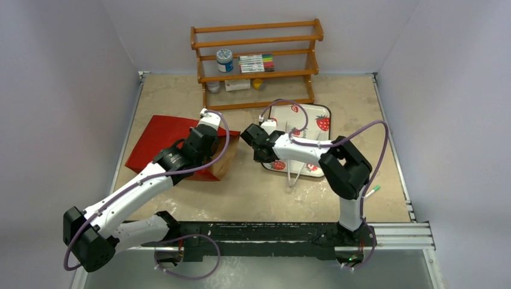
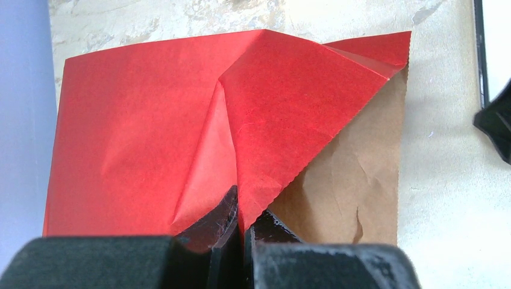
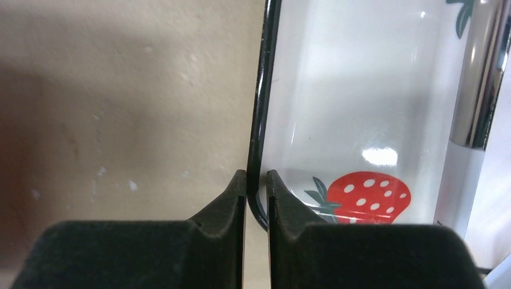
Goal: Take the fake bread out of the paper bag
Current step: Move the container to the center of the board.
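at the near edge of the beige table the two arm bases stand side by side, and both arms reach forward toward the middle. the left gripper is closed down tight on the top layer of the paper bag, its black fingers pinching the serrated edge at the bag's mouth. the red paper rises from that grip into a creased, tent-like fold. the bag lies flat on the left part of the table, with its mouth toward the centre (glossy red outside, plain brown kraft inside). only a wedge of the brown lining shows at the opening, and what lies deeper in i cannot tell from here.

just right of the bag's mouth, the right gripper has its jaws nearly together around the thin black rim of the strawberry tray, one finger outside on the table and one inside over the white surface. the tray sits right of centre, apart from the bag.

farthest back, a wooden rack stands against the wall, holding a small jar and a set of markers.
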